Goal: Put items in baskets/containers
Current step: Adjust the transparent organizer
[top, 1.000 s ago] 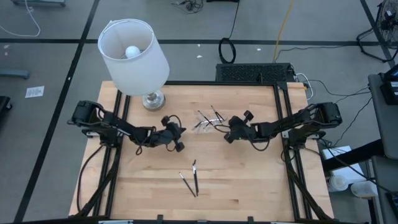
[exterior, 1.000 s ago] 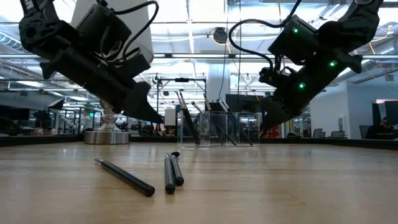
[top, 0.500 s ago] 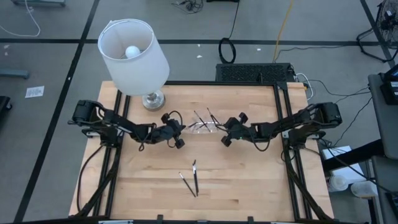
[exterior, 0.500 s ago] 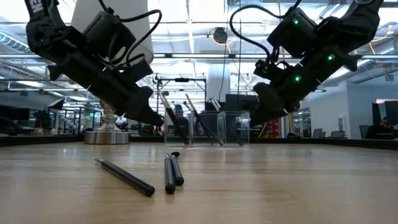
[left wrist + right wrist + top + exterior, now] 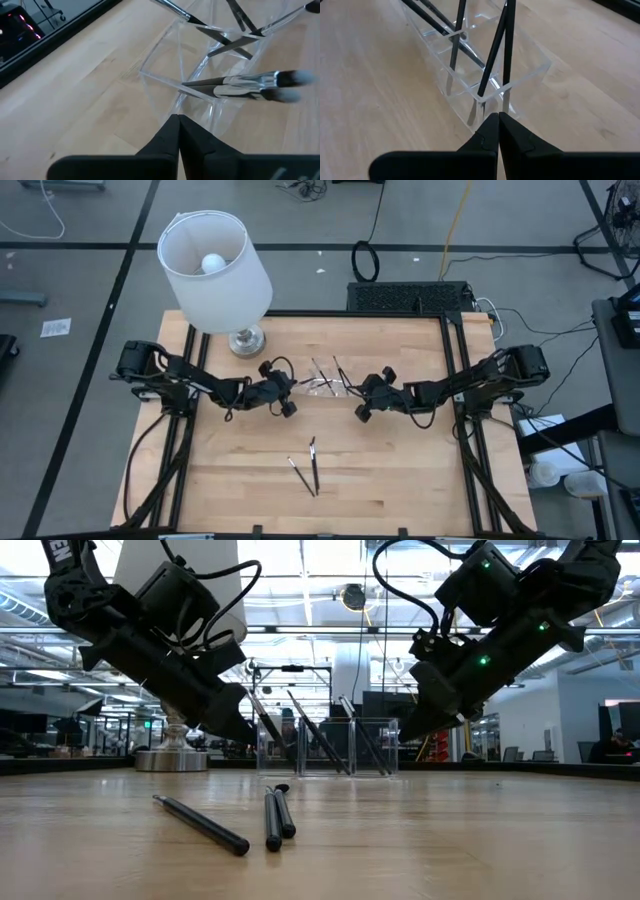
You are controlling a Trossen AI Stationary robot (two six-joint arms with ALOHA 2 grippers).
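The clear oblong tray [image 5: 322, 386] stands on the table between my two grippers, with several dark brushes [image 5: 320, 736] leaning in it, their tips sticking out over its rim. Three more dark brushes [image 5: 306, 465] lie flat on the table nearer the near edge; they also show in the low view [image 5: 272, 820]. My left gripper [image 5: 296, 388] is shut at the tray's left end. My right gripper [image 5: 352, 392] is shut at the tray's right end. My left gripper sets its shut fingertips [image 5: 178, 120] against the tray's left end wall [image 5: 167, 102], slanting down from the table's left. The tray stays flat on the table. My right gripper sets its shut fingertips [image 5: 497, 117] against the tray's right end corner [image 5: 492, 99], slanting down from the table's right.
A white lamp [image 5: 215, 260] on a metal foot [image 5: 246, 340] stands at the table's far left corner, close behind my left arm. Bare wood [image 5: 400, 470] lies around the three loose brushes.
My right gripper has gone toward the table's left and pushed the tray a little leftward along the table. My left gripper has stayed almost still by the tray's left end. The brushes in the tray have shifted with it.
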